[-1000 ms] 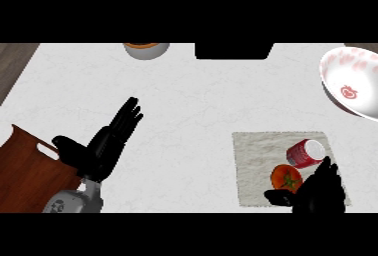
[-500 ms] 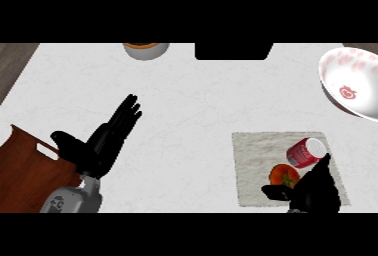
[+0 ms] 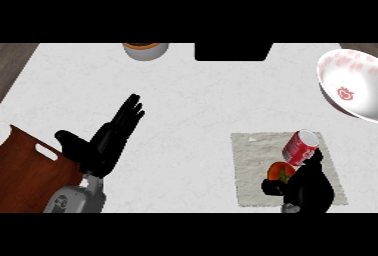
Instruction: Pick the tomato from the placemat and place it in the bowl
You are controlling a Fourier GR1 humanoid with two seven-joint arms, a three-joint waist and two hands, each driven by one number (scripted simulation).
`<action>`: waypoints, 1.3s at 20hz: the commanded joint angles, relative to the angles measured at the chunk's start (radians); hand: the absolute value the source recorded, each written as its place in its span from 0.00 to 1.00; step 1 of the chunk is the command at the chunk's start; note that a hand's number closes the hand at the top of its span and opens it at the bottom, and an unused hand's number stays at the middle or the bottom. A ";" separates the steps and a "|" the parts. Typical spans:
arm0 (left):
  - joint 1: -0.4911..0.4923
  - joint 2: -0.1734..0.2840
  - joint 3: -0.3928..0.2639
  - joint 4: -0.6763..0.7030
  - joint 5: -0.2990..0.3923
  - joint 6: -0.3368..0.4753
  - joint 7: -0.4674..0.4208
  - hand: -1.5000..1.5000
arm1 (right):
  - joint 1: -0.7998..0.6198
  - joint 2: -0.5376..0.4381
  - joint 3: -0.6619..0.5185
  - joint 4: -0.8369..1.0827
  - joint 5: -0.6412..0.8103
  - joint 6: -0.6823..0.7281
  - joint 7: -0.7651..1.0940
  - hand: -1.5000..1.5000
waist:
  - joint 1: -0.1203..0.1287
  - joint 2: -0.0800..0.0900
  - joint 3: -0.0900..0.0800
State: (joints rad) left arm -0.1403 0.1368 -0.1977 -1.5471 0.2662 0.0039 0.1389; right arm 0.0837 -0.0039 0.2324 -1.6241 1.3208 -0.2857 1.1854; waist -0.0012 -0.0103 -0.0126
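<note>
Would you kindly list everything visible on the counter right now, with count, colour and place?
tomato: one, red-orange, on the placemat, partly hidden by the right hand
placemat: one, pale grey, lower right
can: one, red and white, lying on the placemat beside the tomato
bowl: one, white with red pattern, upper right edge
cup: one, grey with orange inside, top edge
dark box: one, black, top centre
cutting board: one, brown wood, lower left
left hand: black, open, left of centre
right hand: black, curled at the tomato

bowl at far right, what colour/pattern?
White bowl with red motifs on its inside, cut by the frame's right edge; head view shows it.
</note>
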 commanded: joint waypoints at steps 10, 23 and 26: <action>0.001 -0.008 0.003 -0.003 -0.011 -0.014 0.006 0.50 | -0.037 -0.158 0.081 0.051 -0.116 0.196 -0.334 1.00 | 0.019 0.017 0.013; 0.007 0.001 0.027 -0.020 -0.016 0.003 0.022 0.50 | 0.071 -0.753 -0.066 -0.254 -0.574 0.341 -1.175 1.00 | -0.029 0.004 0.012; 0.029 -0.007 0.018 -0.044 -0.014 0.001 0.023 0.50 | 0.075 -0.794 -0.212 -0.365 -0.688 0.383 -1.185 1.00 | -0.026 0.003 0.012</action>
State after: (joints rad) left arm -0.1058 0.1355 -0.1824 -1.5784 0.2543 -0.0053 0.1486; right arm 0.1417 -0.7066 0.1655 -1.8709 0.7840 0.0566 0.0947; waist -0.0154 -0.0055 -0.0014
